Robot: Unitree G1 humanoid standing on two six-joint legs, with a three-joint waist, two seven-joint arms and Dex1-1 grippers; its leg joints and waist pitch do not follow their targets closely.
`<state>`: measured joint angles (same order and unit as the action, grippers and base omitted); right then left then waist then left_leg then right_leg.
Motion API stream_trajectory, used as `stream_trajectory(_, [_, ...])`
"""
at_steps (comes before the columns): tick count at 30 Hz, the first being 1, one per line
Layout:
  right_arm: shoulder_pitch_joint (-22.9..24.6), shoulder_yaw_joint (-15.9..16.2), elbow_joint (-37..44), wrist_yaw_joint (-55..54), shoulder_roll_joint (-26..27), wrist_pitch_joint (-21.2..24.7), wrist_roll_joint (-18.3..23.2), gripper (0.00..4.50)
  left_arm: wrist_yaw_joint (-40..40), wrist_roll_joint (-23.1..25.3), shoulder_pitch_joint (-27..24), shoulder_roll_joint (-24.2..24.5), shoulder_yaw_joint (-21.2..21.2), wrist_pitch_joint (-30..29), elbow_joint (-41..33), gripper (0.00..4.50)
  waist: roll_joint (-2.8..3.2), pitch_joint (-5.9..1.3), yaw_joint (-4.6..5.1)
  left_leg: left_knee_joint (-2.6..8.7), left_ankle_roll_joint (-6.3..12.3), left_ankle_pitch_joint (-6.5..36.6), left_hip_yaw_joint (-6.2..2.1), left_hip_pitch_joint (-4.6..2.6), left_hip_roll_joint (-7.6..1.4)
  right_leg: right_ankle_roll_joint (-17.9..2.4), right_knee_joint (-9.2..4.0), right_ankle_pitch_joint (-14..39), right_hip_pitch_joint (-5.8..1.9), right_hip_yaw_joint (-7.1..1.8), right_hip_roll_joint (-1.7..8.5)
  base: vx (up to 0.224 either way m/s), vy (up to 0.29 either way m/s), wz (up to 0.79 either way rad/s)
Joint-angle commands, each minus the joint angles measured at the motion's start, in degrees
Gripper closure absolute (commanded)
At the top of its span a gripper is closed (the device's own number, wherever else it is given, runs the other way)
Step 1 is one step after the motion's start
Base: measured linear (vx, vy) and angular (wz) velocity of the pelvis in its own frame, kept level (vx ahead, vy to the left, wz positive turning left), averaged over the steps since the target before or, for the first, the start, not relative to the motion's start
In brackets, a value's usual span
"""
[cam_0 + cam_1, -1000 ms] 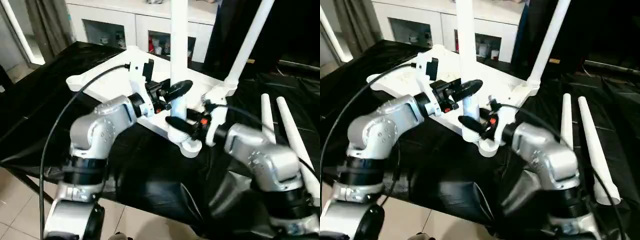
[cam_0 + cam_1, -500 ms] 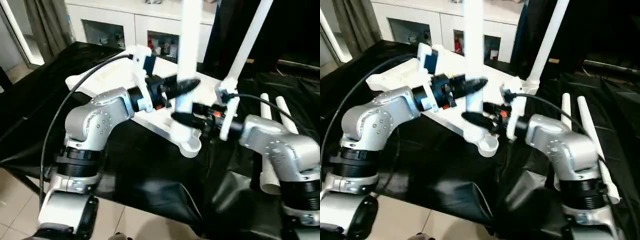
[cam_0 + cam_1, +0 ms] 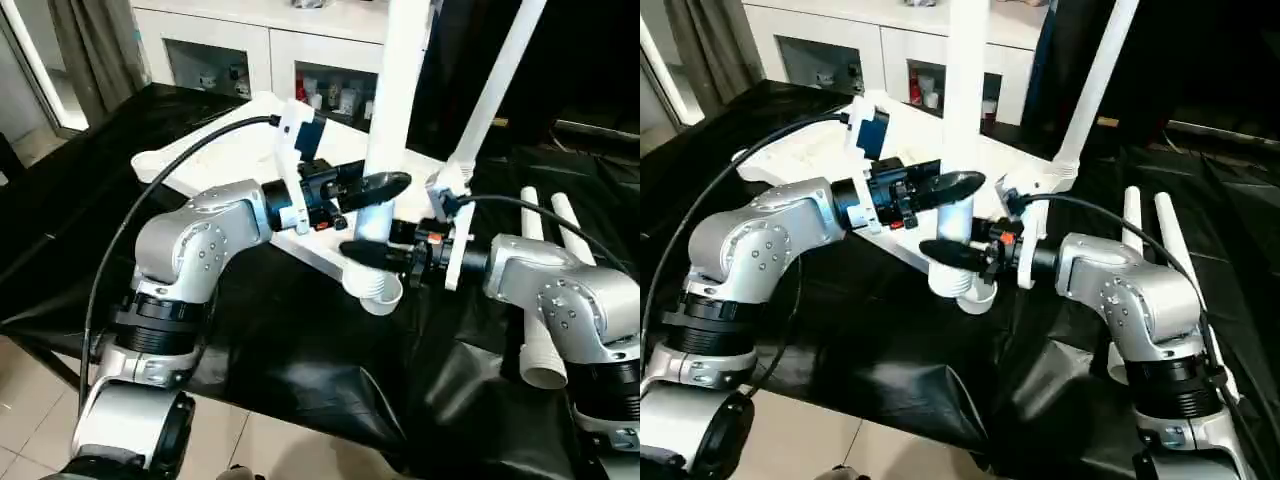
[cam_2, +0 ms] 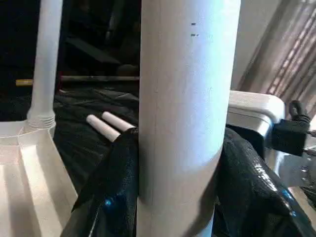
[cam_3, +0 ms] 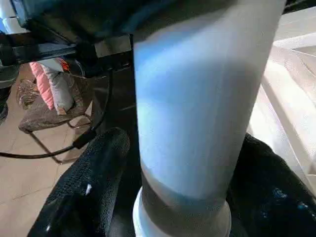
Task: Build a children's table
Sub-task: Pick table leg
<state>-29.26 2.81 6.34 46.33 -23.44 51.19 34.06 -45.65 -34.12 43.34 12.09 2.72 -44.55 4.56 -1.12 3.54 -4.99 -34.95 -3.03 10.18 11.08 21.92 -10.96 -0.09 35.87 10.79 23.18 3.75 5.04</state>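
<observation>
Table top [image 3: 235,160] lay upside down on the black-covered bench [image 3: 80,230], ribs showing. One leg [image 3: 495,85] already stood seated in the socket at about 1 o'clock from the grippers, leaning slightly. A second leg [image 3: 395,110] rose at the near corner socket [image 3: 375,290], threaded end held beside and above the open socket, not yet in it; the view there was crowded. Two spare legs [image 3: 555,280] lay side by side on the cloth at 3 o'clock, untouched. So roughly one leg done, one in hand, two left. Left gripper [image 3: 375,190] clasped the second leg from 9 o'clock, black fingers [image 4: 111,197] pressed either side of the tube. Right gripper [image 3: 375,252] clasped it just below from 3 o'clock, fingers [image 5: 94,187] flanking the tube just above the threaded collar.
</observation>
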Motion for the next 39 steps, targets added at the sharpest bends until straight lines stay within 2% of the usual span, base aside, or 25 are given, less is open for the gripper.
stream_trajectory(1, [-1.1,0.34,-0.3,0.19,-0.68,0.49,0.27,1.36,-0.98,-0.84,0.18,0.23,0.57,-0.29,-1.93,2.59,-0.73,-4.4,0.02,3.75,0.21,5.43,-0.69,-0.95,-1.83,-11.13,-3.86,8.1,-3.19,-2.62,2.88,0.0,0.0,0.0])
stream_trajectory(5, [-1.06,0.47,-0.41,0.39,-0.82,0.34,0.3,1.36,-1.56,-0.71,-0.07,0.37,1.03,0.08,-2.03,2.59,-0.9,-4.32,0.04,3.76,0.13,5.67,-0.66,-0.94,-1.81,-10.98,-3.96,8.79,-3.19,-2.64,2.87,0.0,0.0,0.0])
stream_trajectory(19, [-1.12,0.44,-0.82,0.04,-0.1,0.09,0.01,1.36,-2.95,-0.41,-0.55,0.56,1.92,0.16,-2.91,2.59,-0.91,-4.36,0.01,3.74,0.1,5.32,-0.68,-0.9,-1.79,-10.99,-3.85,8.38,-3.24,-2.63,2.87,0.0,0.0,0.0])
stream_trajectory(21, [-1.13,0.56,-0.89,0.09,-0.13,0.03,-0.09,1.64,-2.93,-0.42,-0.48,0.55,1.85,0.18,-2.84,2.59,-0.88,-4.39,-0.01,3.71,0.04,5.26,-0.67,-0.94,-1.81,-11.01,-3.83,8.26,-3.23,-2.64,2.87,0.0,0.0,0.0])
stream_trajectory(31, [-1.11,0.76,-1.19,0.29,-0.18,-0.17,-0.36,2.47,-3.05,-0.31,-0.17,0.47,1.71,0.5,-2.25,2.59,-0.8,-4.43,0.02,3.68,0.11,5.11,-0.68,-0.99,-1.83,-11.27,-3.74,7.51,-3.23,-2.65,2.84,0.0,0.0,0.0])
stream_trajectory(37, [-1.02,0.93,-1.24,0.13,-0.15,-0.53,-0.66,2.57,-4.13,-0.66,-0.54,0.94,2.73,-0.64,-2.94,2.59,-0.79,-4.45,0.01,3.66,0.13,5.13,-0.66,-0.96,-1.79,-11.42,-3.71,7.37,-3.28,-2.65,2.84,0.0,0.0,0.0])
stream_trajectory(38, [-1.0,0.81,-1.3,-0.17,0.07,-0.68,-0.71,2.57,-4.36,0.07,-0.78,1.11,3.28,0.38,-3.26,1.89,-0.7,-4.44,0.02,3.67,0.08,5.09,-0.68,-0.94,-1.79,-11.44,-3.69,7.32,-3.28,-2.66,2.83,0.0,0.0,0.0])
stream_trajectory(39, [-1.0,0.79,-1.31,-0.21,0.11,-0.7,-0.71,2.57,-4.39,0.17,-0.82,1.14,3.35,0.53,-3.31,1.89,-0.73,-4.43,0.01,3.67,0.08,5.16,-0.69,-0.94,-1.79,-11.37,-3.75,7.45,-3.27,-2.65,2.84,0.0,0.0,0.0])
